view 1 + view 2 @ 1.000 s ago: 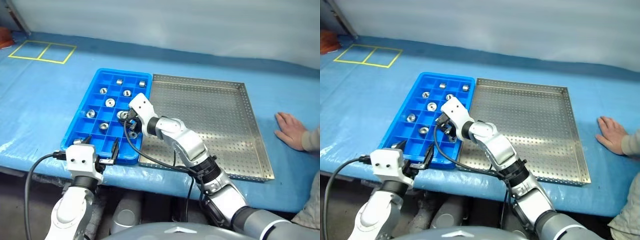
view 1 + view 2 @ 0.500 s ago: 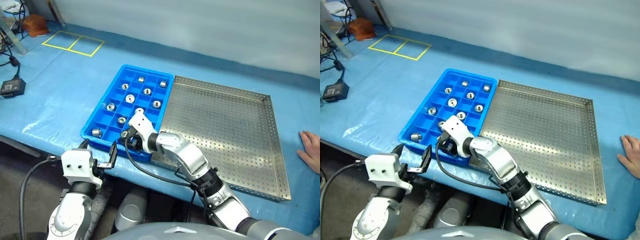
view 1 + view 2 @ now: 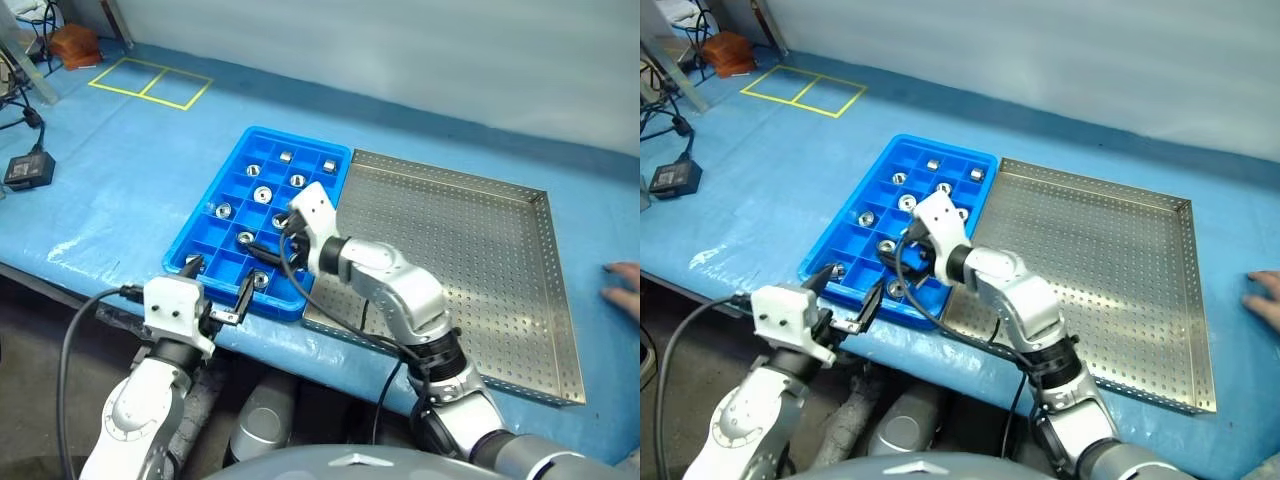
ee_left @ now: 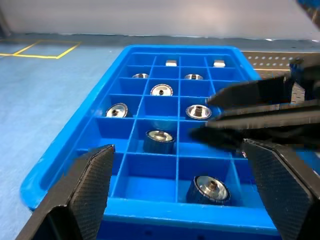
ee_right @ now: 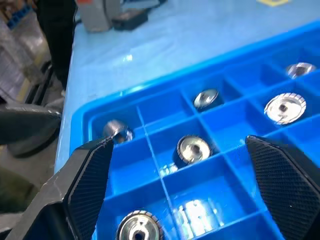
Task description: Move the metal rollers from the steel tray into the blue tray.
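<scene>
Right now the blue tray lies on the blue-covered tabletop, its long side just beside the steel tray, which sits to its right in the head views with its perforated bottom bare. The metal rollers are spread over the blue tray's small square compartments, one to a cell: a few in the far rows, several in the middle, and two at the near edge, one in the near left corner cell and one near the front rim. The right end effector reaches across from the steel tray's side and hangs over the near middle of the blue tray, its two black fingers spread wide apart and holding nothing; its wrist view looks down between those fingers at open cells, with a roller lying in the cell straight ahead. The left end effector sits at the near edge of the tabletop, just in front of the blue tray's front rim, pointing roughly level toward it, with its fingers also spread wide and empty. Its wrist view shows the right end effector's dark fingers crossing above the tray. A person's hand rests on the tabletop well to the right of the steel tray.
</scene>
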Robot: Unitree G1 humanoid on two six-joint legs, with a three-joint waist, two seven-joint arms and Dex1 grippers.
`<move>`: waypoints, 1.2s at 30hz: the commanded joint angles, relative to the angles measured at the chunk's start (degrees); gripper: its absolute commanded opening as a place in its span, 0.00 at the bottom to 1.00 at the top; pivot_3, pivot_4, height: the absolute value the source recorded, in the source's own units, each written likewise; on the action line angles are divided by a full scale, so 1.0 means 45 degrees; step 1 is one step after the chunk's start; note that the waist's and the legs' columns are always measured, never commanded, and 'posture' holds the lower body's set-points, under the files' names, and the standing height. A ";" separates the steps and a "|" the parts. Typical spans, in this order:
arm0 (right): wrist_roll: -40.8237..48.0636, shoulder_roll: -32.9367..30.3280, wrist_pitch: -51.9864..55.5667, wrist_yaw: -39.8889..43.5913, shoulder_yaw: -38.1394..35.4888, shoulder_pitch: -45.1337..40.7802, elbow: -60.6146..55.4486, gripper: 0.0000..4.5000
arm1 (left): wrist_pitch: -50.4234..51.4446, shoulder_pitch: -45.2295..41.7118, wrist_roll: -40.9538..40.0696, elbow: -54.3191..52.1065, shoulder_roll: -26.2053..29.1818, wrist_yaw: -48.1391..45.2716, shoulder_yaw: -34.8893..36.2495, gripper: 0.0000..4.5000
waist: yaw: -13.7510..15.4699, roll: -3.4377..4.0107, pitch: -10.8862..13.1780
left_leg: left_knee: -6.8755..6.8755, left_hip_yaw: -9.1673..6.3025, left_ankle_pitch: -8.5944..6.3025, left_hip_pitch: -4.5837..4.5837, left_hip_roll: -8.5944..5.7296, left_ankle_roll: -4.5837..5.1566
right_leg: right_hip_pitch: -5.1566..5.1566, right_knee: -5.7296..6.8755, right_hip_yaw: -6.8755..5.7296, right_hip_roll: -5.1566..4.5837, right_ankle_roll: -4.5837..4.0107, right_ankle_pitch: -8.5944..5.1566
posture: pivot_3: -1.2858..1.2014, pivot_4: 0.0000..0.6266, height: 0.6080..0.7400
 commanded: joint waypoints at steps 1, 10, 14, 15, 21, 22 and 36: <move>0.0087 -0.0454 0.0075 -0.0462 -0.0744 0.0106 -0.1068 0.99 | 0.0409 -0.0997 -0.0522 0.0125 0.0414 -0.0525 0.0219 1.00 | -0.0258 0.0015 -0.0019 | 0.0001 0.0002 0.0000 0.0005 0.0000 0.0000 | 0.0013 -0.0001 0.0000 -0.0001 -0.0001 0.0001 | 0.62 0.24 1.00; 0.0040 -0.1690 0.0286 -0.1857 -0.2158 0.2461 -0.3003 0.99 | 0.1191 -0.3890 -0.1332 0.1803 0.1033 -0.1658 -0.0293 1.00 | -0.2526 0.0073 -0.0056 | 0.0065 -0.0080 -0.0001 0.0030 -0.0029 0.0009 | 0.0123 -0.0014 -0.0029 -0.0011 -0.0055 0.0045 | 0.55 0.24 1.00; -0.0018 -0.1896 0.0310 -0.2292 -0.2173 0.3376 -0.3542 0.99 | 0.1267 -0.4080 -0.1405 0.2072 0.1200 -0.1997 -0.0651 1.00 | -0.3800 0.0078 -0.0053 | 0.0065 -0.0098 -0.0004 0.0090 -0.0013 0.0017 | 0.0154 0.0008 0.0006 -0.0024 -0.0062 0.0045 | 0.53 0.24 1.00; -0.0007 -0.1909 0.0306 -0.2364 -0.2146 0.3451 -0.3595 0.99 | 0.1287 -0.4089 -0.1451 0.2093 0.1203 -0.2033 -0.0668 1.00 | -0.4066 0.0077 -0.0052 | 0.0058 -0.0080 -0.0005 0.0122 -0.0007 0.0018 | 0.0164 0.0015 0.0031 -0.0023 -0.0063 0.0045 | 0.53 0.24 1.00; -0.0004 -0.1982 0.0227 -0.2776 -0.2117 0.3846 -0.3578 0.99 | 0.1350 -0.3998 -0.1499 0.2126 0.1294 -0.2186 -0.0663 1.00 | -0.4493 0.0075 -0.0052 | 0.0013 -0.0049 0.0016 0.0234 0.0016 0.0012 | 0.0195 0.0084 0.0104 0.0012 -0.0037 -0.0001 | 0.53 0.24 1.00; 0.0014 -0.1970 0.0226 -0.2822 -0.2138 0.3900 -0.3559 0.99 | 0.1353 -0.3960 -0.1481 0.2118 0.1294 -0.2175 -0.0673 1.00 | -0.4491 0.0075 -0.0052 | 0.0013 -0.0049 0.0020 0.0235 0.0019 0.0012 | 0.0193 0.0094 0.0107 0.0012 -0.0039 -0.0002 | 0.54 0.24 1.00; 0.0139 -0.2034 0.0258 -0.2895 -0.2067 0.4171 -0.3513 0.99 | 0.1337 -0.3510 -0.1249 0.2069 0.1223 -0.1899 -0.0991 1.00 | -0.4320 0.0063 -0.0049 | 0.0023 0.0038 0.0044 0.0232 0.0000 0.0052 | 0.0168 0.0106 0.0201 -0.0040 -0.0035 0.0000 | 0.54 0.24 1.00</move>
